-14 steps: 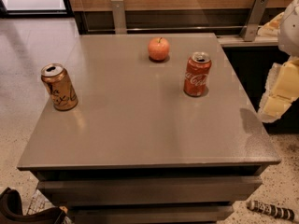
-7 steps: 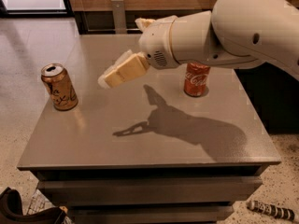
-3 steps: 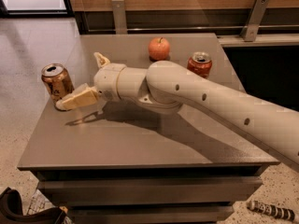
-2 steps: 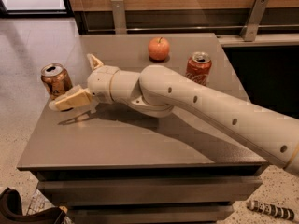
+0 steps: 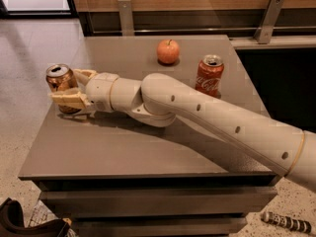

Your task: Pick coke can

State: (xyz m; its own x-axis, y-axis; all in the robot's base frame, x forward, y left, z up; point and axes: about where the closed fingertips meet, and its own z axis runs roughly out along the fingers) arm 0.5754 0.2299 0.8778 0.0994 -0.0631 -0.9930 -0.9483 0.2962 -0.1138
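A red coke can (image 5: pixel 209 76) stands upright on the grey table (image 5: pixel 148 149), right of centre toward the back. A copper-brown can (image 5: pixel 58 76) stands upright near the table's left edge. My gripper (image 5: pixel 67 86) is at the brown can, far left of the red can. It is open, with one finger (image 5: pixel 85 74) behind the brown can and the other finger (image 5: pixel 69 98) in front of it, so the can sits between them. My cream arm (image 5: pixel 212 115) stretches across the table from the lower right.
A red-orange apple (image 5: pixel 168 52) sits at the back middle of the table. A wooden wall with metal brackets runs behind. A dark bag (image 5: pixel 24 226) lies on the floor at the lower left, and a striped object (image 5: pixel 286 222) at the lower right.
My gripper has moved left and slightly back until its fingers straddle the brown can. Both cans and the apple have stayed in place.
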